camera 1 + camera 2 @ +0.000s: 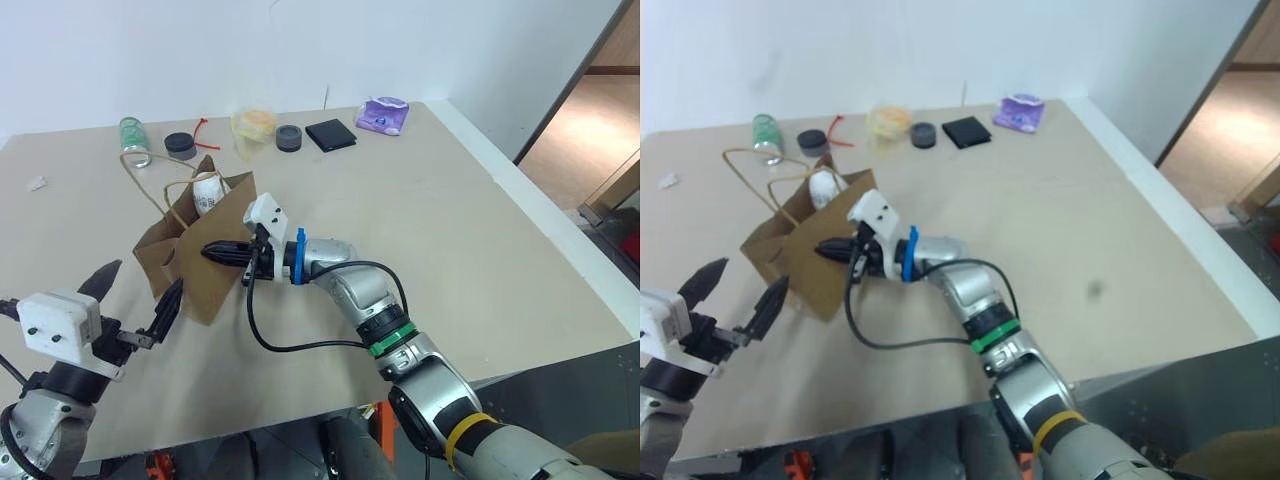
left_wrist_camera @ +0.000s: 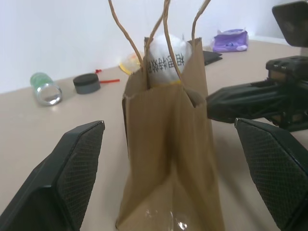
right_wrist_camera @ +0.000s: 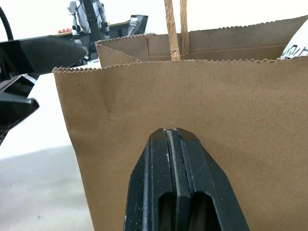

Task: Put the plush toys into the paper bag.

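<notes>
- beige worktop (image 1: 450, 240) carries the paper bag (image 1: 195, 250), standing upright.
- white egg toy (image 1: 207, 190) pokes from its mouth.
- right tool (image 1: 212, 253), fingers pressed together and empty, meets the bag's side.
- left tool (image 1: 135, 300) gapes wide beside it, empty.

Quick tally of what's seen on table (image 1: 450, 230):
- paper bag (image 1: 195, 250): one, with two cord handles
- plush toy: one counted, white egg shape (image 1: 206, 192) poking out of bag top
- black round pucks: two (image 1: 181, 144) and (image 1: 289, 138)
- green can (image 1: 133, 136): one, lying on side
- black flat square (image 1: 330, 134): one
- purple packet (image 1: 383, 115): one
- yellowish crumpled wrapper (image 1: 254, 125): one
- red tie (image 1: 203, 128): one
- grippers: two, left gripper (image 1: 135, 300), right gripper (image 1: 215, 254)
</notes>
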